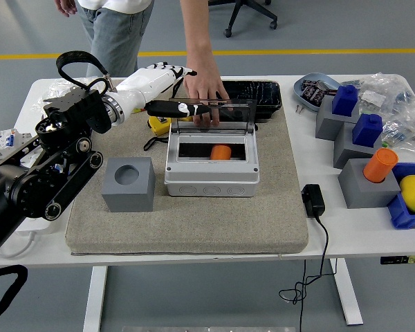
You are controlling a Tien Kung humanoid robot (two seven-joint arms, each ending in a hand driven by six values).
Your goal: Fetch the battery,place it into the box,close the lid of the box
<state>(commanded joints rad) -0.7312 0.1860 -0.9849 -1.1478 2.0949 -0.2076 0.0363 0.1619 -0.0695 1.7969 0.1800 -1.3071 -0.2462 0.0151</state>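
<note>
An orange battery lies inside the grey box in the middle of the mat. The box's clear lid stands open at the back. A person's hand rests on the lid's top edge. My left hand reaches in from the left, fingers stretched out, just left of the lid and close to the person's hand. It holds nothing. The right arm is out of view.
A grey block with a round hole sits left of the box. A yellow tape measure lies under my left arm. A black tray is behind the box. Grey blocks with blue and orange pieces stand at the right. A black adapter lies by the mat.
</note>
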